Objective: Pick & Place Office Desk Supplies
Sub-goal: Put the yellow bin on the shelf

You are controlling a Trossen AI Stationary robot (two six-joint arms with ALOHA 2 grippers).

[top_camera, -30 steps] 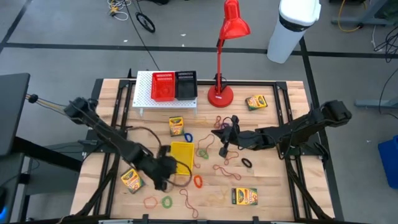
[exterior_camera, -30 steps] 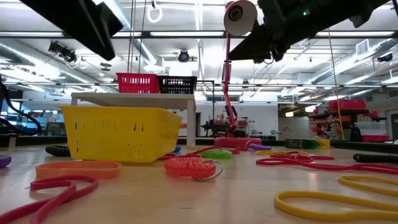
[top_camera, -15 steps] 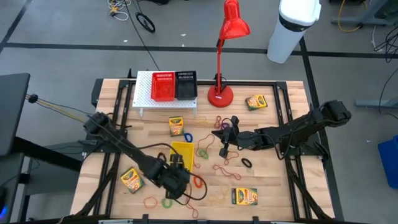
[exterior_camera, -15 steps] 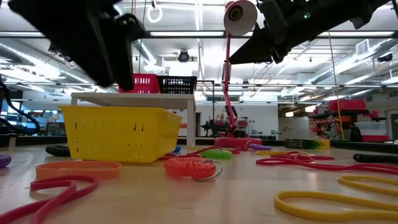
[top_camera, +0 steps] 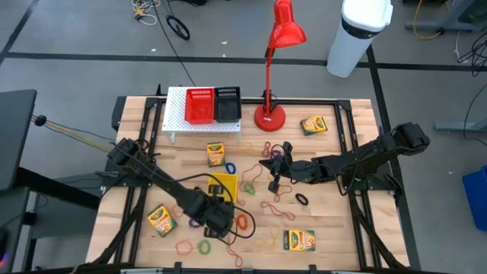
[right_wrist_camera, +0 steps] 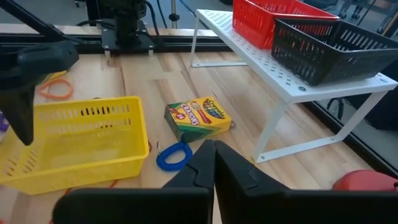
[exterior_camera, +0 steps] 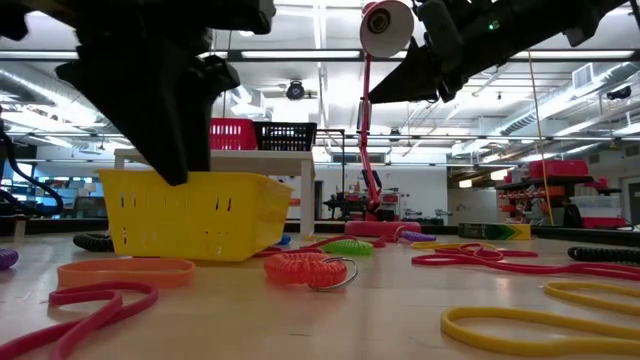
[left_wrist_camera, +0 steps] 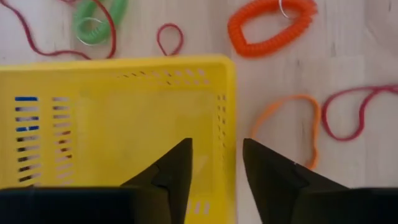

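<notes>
barely begun: the yellow basket (left_wrist_camera: 118, 124) is empty, crayon boxes (top_camera: 299, 240) and rubber bands (top_camera: 242, 222) scattered over the tabletop (top_camera: 335, 228). left gripper (left_wrist_camera: 214, 163), fingers parted, straddles its 6 o'clock rim; right gripper (right_wrist_camera: 213, 163) clenched, empty.

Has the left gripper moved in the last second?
Yes. The left gripper came down, ending at the yellow basket's near edge.

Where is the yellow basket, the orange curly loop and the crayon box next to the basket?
Yellow basket (left_wrist_camera: 118, 124), left wrist view, on its floor.
Orange curly loop (left_wrist_camera: 272, 25), left wrist view, on the coil's lower edge.
Crayon box (right_wrist_camera: 200, 116), right wrist view, on its top face.
</notes>
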